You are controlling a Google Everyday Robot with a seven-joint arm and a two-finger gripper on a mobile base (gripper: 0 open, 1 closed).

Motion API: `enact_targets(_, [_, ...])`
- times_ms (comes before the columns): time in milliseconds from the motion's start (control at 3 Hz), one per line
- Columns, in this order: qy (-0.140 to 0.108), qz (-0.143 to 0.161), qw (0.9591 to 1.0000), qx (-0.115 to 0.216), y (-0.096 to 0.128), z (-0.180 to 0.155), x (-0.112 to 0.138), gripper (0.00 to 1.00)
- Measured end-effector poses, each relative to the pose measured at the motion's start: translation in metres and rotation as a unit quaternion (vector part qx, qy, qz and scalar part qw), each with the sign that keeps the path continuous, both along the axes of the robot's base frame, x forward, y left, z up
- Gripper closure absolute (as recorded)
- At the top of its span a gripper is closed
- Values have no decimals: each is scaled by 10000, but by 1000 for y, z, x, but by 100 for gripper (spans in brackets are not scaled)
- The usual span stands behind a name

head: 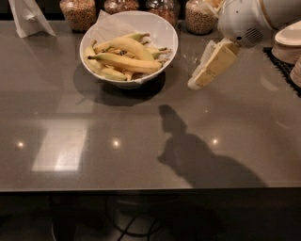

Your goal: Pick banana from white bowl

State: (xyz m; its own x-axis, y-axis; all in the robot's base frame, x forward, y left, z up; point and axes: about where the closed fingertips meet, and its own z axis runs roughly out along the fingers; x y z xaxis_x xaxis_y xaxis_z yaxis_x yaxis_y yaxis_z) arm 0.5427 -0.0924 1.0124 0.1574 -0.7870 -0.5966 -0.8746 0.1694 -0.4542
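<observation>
The white bowl (164, 31) stands at the back middle of the grey table, lined with crumpled white paper. Several yellow bananas lie in it. The banana (128, 62) is the long slender one lying across the front of the pile, its dark stem tip pointing left. A plumper curved banana (123, 44) lies behind it. My gripper (196, 82) hangs from the white arm (244, 21) at the upper right. It points down and left, above the table and just right of the bowl, apart from it. It holds nothing.
Glass jars (79, 12) of grains line the back edge behind the bowl. A white folded paper (28, 16) stands at the back left. Stacked pale plates (288, 44) on a dark mat sit at the right edge. The arm's shadow (188, 150) falls on the table's front middle.
</observation>
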Motion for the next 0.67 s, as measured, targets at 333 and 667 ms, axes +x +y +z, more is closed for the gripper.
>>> enact_targets(333, [0, 0, 10000, 0, 0, 0, 0, 0])
enact_targets(667, [-136, 81, 9999, -4, 9, 2, 13, 0])
